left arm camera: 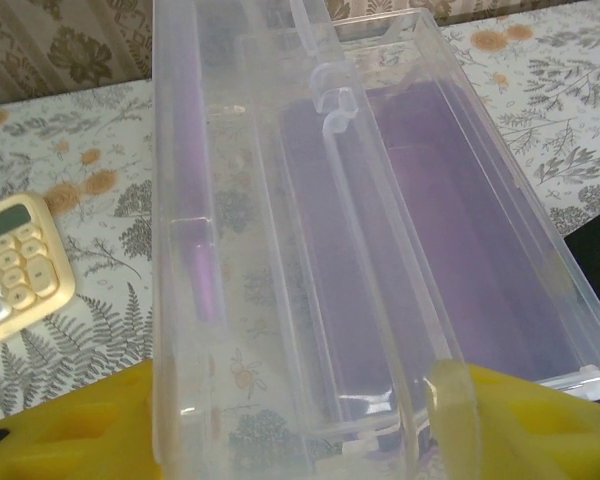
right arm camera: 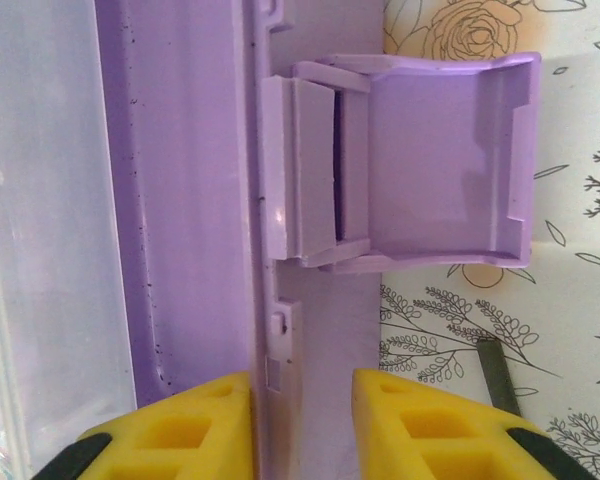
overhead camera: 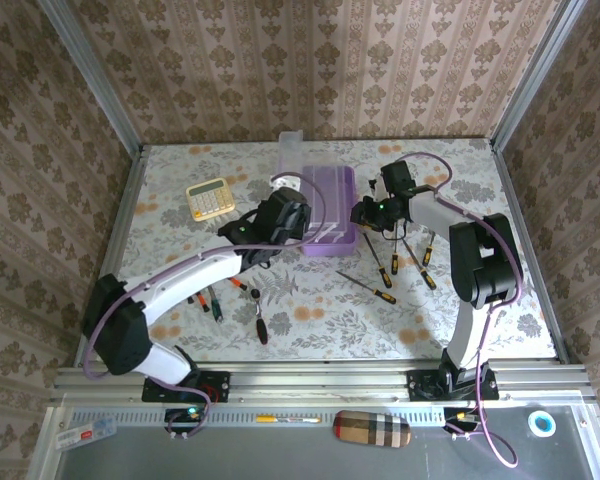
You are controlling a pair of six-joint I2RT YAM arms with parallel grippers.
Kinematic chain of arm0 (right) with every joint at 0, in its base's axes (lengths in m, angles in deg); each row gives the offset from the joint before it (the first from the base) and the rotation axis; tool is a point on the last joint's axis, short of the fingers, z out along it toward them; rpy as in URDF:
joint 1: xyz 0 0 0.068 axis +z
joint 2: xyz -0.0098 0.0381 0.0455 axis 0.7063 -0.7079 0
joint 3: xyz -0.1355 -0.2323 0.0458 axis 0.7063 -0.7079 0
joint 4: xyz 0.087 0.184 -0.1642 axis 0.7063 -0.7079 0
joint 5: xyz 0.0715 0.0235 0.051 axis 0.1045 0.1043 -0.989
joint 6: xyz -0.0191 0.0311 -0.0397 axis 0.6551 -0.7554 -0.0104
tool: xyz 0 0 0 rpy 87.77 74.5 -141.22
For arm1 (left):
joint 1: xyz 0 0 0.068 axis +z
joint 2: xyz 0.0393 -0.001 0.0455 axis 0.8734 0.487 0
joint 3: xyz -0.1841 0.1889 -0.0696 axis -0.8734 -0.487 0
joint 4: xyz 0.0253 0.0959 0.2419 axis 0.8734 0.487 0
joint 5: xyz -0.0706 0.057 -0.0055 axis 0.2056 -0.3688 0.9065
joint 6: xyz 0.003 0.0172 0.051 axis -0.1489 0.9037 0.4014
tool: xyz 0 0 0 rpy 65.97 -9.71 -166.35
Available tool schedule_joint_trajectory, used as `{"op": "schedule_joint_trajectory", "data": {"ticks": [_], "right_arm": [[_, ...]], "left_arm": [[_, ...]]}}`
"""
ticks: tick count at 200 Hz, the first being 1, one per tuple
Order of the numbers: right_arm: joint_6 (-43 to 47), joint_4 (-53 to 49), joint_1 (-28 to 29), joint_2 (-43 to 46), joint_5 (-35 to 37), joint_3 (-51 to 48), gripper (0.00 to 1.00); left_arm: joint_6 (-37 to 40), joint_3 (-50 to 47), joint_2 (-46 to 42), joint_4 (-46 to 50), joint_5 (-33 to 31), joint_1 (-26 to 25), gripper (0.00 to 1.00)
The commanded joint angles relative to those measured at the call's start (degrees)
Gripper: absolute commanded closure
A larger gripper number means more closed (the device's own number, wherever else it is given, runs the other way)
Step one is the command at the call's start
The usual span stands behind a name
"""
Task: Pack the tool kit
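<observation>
The lid [left arm camera: 240,200] is pinched in the left gripper [left arm camera: 295,425]; the box's wall is between the right gripper's open fingers, not yet clamped, latch [right arm camera: 440,160] just ahead; both should be held steady.

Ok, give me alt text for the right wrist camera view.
The right tool straddles the rim of the purple box, close up. Just beyond, the box's latch lies flipped open over the floral table.

Left fingers [left arm camera: 60,435] wide apart, right fingers [right arm camera: 180,430] close
</observation>
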Motion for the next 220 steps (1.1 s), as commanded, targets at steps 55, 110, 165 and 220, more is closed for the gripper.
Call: {"op": "schedule_joint_trajectory", "data": {"ticks": [55,110,165,220], "right_arm": [[2.6,-4.8,0.2,-2.1,3.8,2.1,0.73],[2.1,-4.8,1.0,-2.1,4.4,1.5,0.75],[1.5,-4.3,2.4,-1.0,4.6,0.1,0.75],[0.7,-4.1,3.3,-0.1,3.4,0.0,0.74]], "left_arm": [[-4.6,-12.8,-10.7,-1.2,6.7,8.1,0.34],[-6.4,-21.4,-15.2,-7.2,15.5,14.4,0.32],[-5.6,-24.6,-13.9,-12.0,19.1,17.3,0.32],[-5.6,-24.2,-18.6,-8.7,19.3,18.5,0.31]]}}
